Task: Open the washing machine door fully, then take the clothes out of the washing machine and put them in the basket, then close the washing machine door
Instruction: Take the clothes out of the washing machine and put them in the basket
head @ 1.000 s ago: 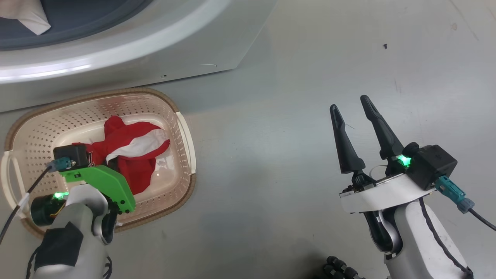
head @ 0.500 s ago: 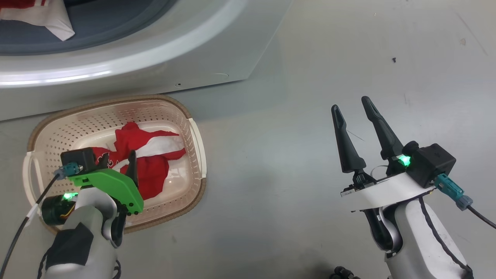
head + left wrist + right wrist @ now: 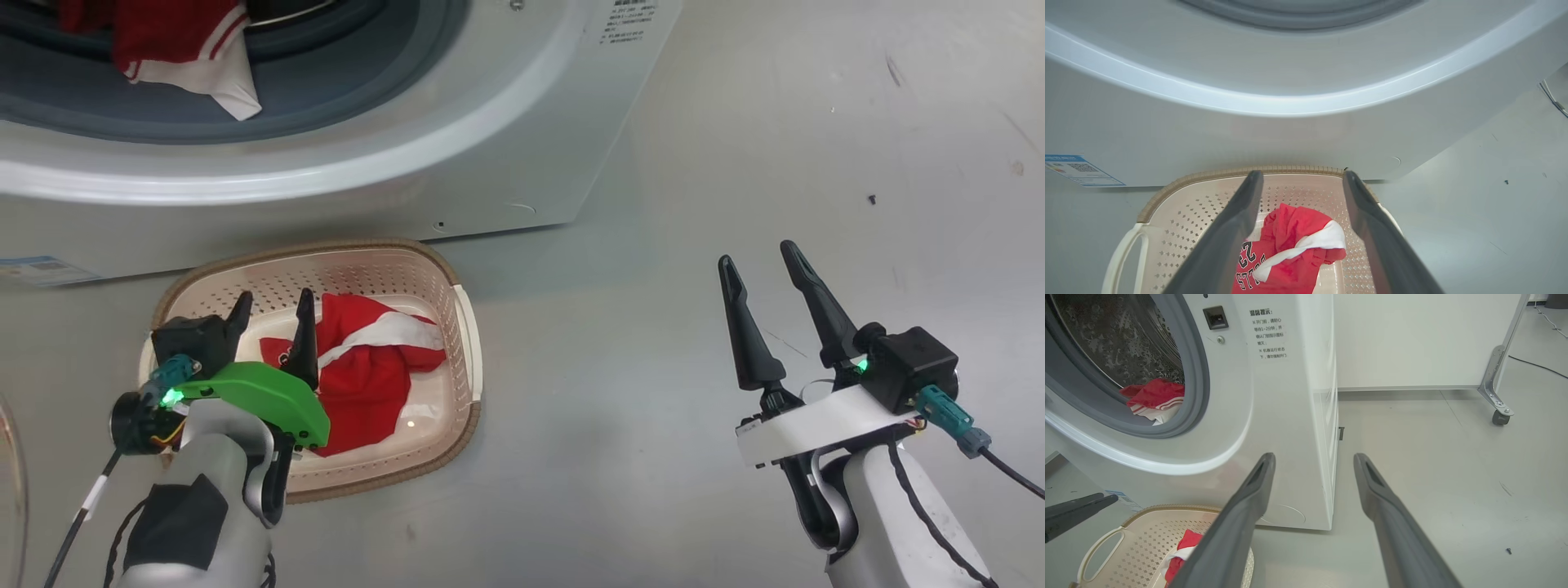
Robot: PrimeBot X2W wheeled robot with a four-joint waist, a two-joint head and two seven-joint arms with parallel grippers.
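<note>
The white washing machine stands open, and a red garment with white trim hangs over its grey seal; it also shows in the drum. Below it the cream basket holds another red garment with black lettering. My left gripper hovers open just above that garment, nothing between its fingers. My right gripper is open over bare floor, well right of the basket. A thin curved glassy edge may be the door; the rest of it is out of view.
Grey floor spreads to the right of the machine and the basket. A blue label sticker sits low on the machine front. In the right wrist view a white panel on a castor stands behind.
The head camera has swung, bringing more of the drum into the picture. My left gripper has lifted out of the basket with its fingers open, and the red garment stays lying inside.
</note>
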